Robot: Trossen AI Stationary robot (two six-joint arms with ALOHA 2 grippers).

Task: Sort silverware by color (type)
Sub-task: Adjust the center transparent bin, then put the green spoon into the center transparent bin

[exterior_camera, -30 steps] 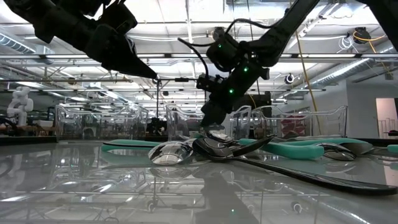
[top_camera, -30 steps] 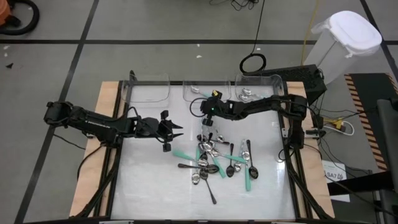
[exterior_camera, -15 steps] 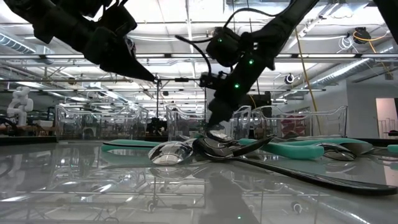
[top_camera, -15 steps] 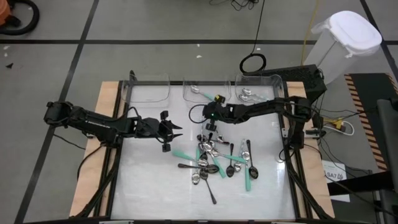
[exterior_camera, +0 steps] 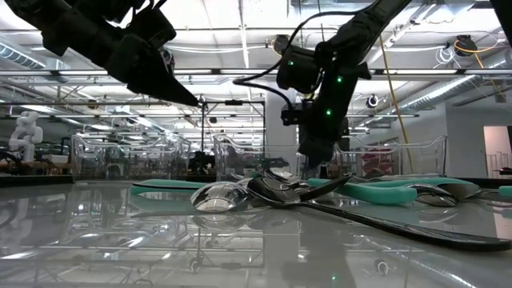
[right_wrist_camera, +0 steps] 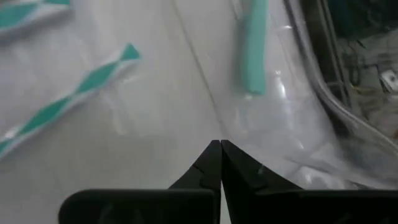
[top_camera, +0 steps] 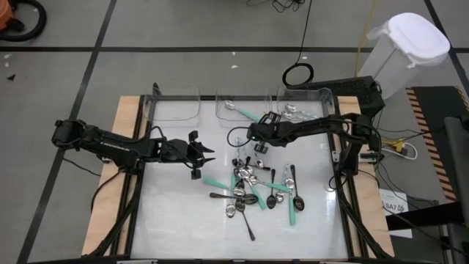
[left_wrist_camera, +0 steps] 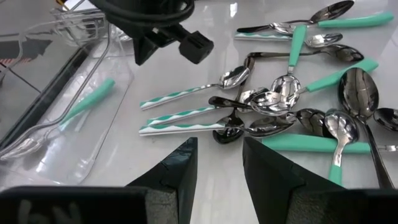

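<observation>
Overhead, the right gripper (top_camera: 254,132) has swung to the right since a second ago; it now hangs just before the middle bin, fingers pressed together and holding nothing. The left gripper (top_camera: 207,152) has not moved: it waits beside the pile with its fingers partly apart and empty. Within the pile, the teal handles lie at mixed angles, several running away from the bins. From table level, the right gripper (exterior_camera: 310,160) has shifted sideways and hangs above the pile (exterior_camera: 264,192), whose spoons lie flat with long handles running crosswise. Past the left wrist, a teal-handled spoon (left_wrist_camera: 68,115) lies lengthwise in the middle bin, beside the pile (left_wrist_camera: 280,106). Past the right wrist, closed fingertips (right_wrist_camera: 216,155) hang over that bin's edge.
</observation>
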